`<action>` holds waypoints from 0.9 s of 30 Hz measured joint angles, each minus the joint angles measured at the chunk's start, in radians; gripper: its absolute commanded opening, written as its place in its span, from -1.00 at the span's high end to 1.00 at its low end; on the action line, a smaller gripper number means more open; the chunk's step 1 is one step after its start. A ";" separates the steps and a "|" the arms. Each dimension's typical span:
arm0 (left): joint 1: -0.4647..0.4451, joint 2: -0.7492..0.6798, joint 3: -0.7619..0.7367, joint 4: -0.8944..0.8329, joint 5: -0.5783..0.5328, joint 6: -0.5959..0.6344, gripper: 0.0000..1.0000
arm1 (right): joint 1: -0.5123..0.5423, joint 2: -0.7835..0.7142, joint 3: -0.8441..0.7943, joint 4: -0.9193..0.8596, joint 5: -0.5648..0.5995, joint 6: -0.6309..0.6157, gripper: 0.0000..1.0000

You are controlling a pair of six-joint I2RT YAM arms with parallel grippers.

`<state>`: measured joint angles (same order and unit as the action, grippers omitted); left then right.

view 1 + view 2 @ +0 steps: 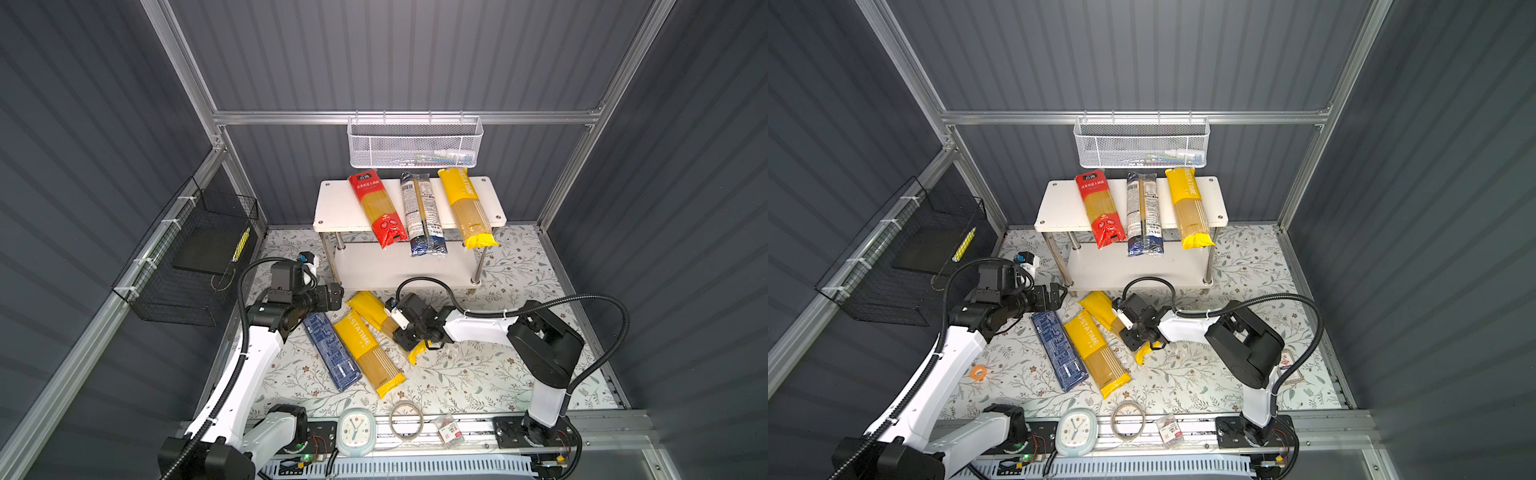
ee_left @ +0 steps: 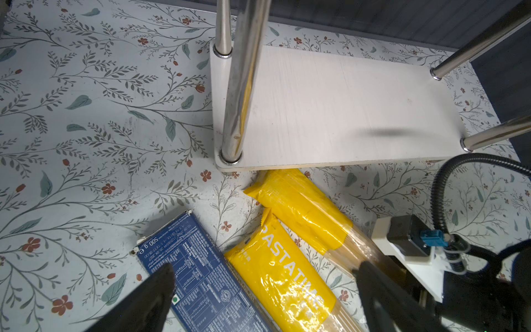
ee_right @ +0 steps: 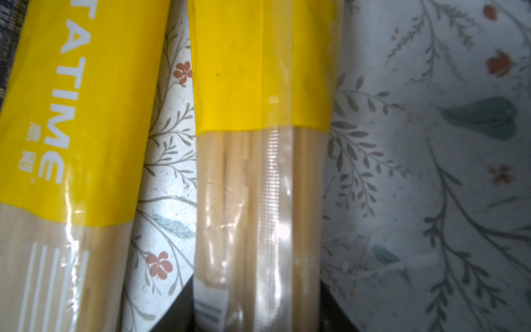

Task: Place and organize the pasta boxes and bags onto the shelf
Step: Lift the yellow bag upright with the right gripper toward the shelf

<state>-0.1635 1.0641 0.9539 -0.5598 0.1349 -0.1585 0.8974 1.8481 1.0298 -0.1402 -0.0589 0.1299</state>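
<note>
On the shelf's (image 1: 336,203) (image 1: 1059,203) top board lie a red bag (image 1: 376,208) (image 1: 1100,208), a clear bag with dark-blue ends (image 1: 422,212) (image 1: 1144,212) and a yellow bag (image 1: 467,208) (image 1: 1190,208). Its lower board (image 2: 344,109) is bare. In front on the table lie a dark-blue box (image 1: 332,353) (image 2: 207,276), a yellow PASTATIME bag (image 1: 370,353) (image 3: 71,100) and a second yellow bag (image 1: 368,307) (image 3: 258,86). My right gripper (image 1: 409,336) (image 3: 258,301) is closing on that second bag's clear middle. My left gripper (image 1: 338,296) (image 2: 265,270) hovers open above the box's far end.
A white mesh basket (image 1: 415,145) hangs on the back rail above the shelf. A black wire basket (image 1: 187,266) hangs on the left wall. A clock (image 1: 355,430), a tape ring (image 1: 406,419) and a small packet (image 1: 451,432) lie along the front edge.
</note>
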 measured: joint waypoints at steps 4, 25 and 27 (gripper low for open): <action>0.000 0.000 0.000 0.000 0.000 0.000 -0.99 | 0.000 -0.032 -0.028 -0.014 -0.006 0.010 0.28; 0.000 -0.004 0.000 0.000 0.000 0.000 -1.00 | 0.001 -0.342 -0.197 -0.290 0.001 0.119 0.78; 0.000 -0.006 0.000 0.000 0.000 0.000 -0.99 | -0.002 -0.373 -0.210 -0.306 0.004 0.135 0.82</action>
<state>-0.1635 1.0584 0.9539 -0.5598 0.1349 -0.1585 0.8959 1.4746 0.8196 -0.4458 -0.0551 0.2649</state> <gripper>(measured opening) 0.997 0.289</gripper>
